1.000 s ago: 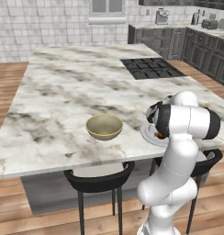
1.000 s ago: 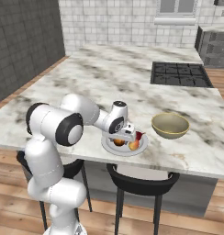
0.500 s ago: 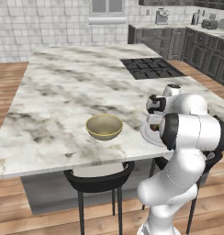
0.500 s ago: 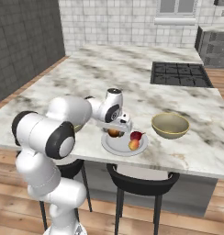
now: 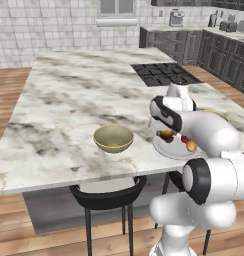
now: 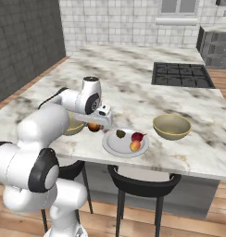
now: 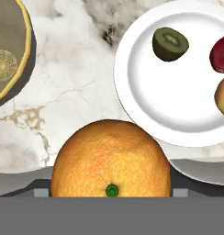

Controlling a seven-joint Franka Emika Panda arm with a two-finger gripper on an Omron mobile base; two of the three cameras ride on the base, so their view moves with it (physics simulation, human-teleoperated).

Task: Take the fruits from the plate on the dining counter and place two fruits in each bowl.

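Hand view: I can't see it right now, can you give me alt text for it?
An orange sits large at the bottom, held in the jaws above the marble dining counter. Upper right, the white plate holds a kiwi half, a red fruit and a peach-coloured fruit. A tan bowl is cut off at the upper left.

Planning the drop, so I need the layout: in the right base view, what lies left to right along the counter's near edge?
Left bowl → orange held in the gripper → kiwi half → red fruit on the plate → right bowl.
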